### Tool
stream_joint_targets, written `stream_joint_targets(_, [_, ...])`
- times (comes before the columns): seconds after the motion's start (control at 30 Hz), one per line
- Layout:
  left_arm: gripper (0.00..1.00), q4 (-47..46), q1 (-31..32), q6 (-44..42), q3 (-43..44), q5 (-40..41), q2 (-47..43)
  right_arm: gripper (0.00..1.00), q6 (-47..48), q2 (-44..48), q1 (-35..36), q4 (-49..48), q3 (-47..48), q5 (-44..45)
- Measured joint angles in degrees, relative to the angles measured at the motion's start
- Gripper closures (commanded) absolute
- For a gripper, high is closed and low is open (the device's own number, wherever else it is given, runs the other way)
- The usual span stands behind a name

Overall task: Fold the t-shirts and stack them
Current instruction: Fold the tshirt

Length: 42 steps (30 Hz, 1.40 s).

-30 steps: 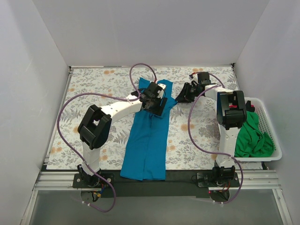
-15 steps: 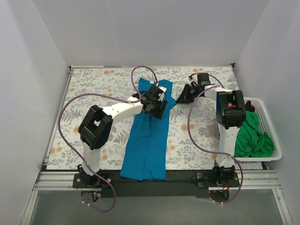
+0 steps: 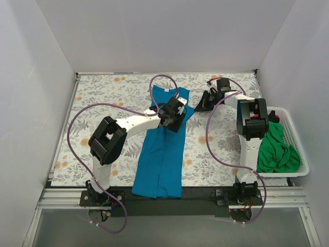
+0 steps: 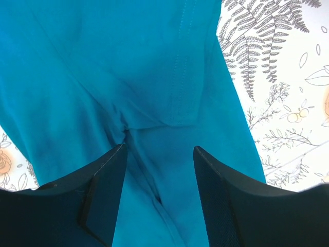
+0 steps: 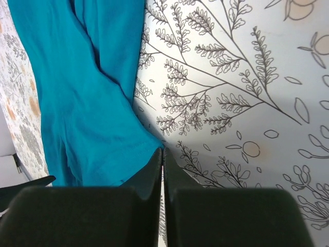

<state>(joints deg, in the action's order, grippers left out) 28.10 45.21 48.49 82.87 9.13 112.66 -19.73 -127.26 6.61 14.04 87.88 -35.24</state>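
1. Top: teal t-shirt (image 3: 160, 159) lies lengthwise, mid-surface (image 3: 103, 92). Left jaws are released over the shirt's collar end. Right jaws are clenched at the shirt's right edge. Versus earlier: left jaws barely moved, right jaws closed.
2. Left wrist: jaws straddle a crease. Best to press down and take both layers.
3. Right wrist: jaws shut at the shirt's right edge. Cannot tell if fabric is caught.

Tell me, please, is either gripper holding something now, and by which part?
The left gripper is open over the teal t-shirt, holding nothing. The right gripper is shut beside the shirt's edge; whether it pinches cloth cannot be told.
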Motion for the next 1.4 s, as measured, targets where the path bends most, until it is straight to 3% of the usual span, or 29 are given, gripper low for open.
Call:
stream_joint_targets(0.7, [0.51, -10.8, 7.9, -13.0, -1.9, 15.5, 5.7, 0.99, 0.7, -0.6, -1.4, 3.2, 1.9, 0.4])
stream_joint_targets(1.27, [0.59, -13.7, 8.7, -15.9, -1.9, 16.8, 7.1, 0.99, 0.9, -0.6, -1.4, 3.8, 2.0, 0.3])
stream_joint_targets(1.4, [0.65, -13.7, 8.9, -16.1, -1.9, 17.0, 7.1, 0.99, 0.9, -0.6, -1.4, 3.8, 2.0, 0.3])
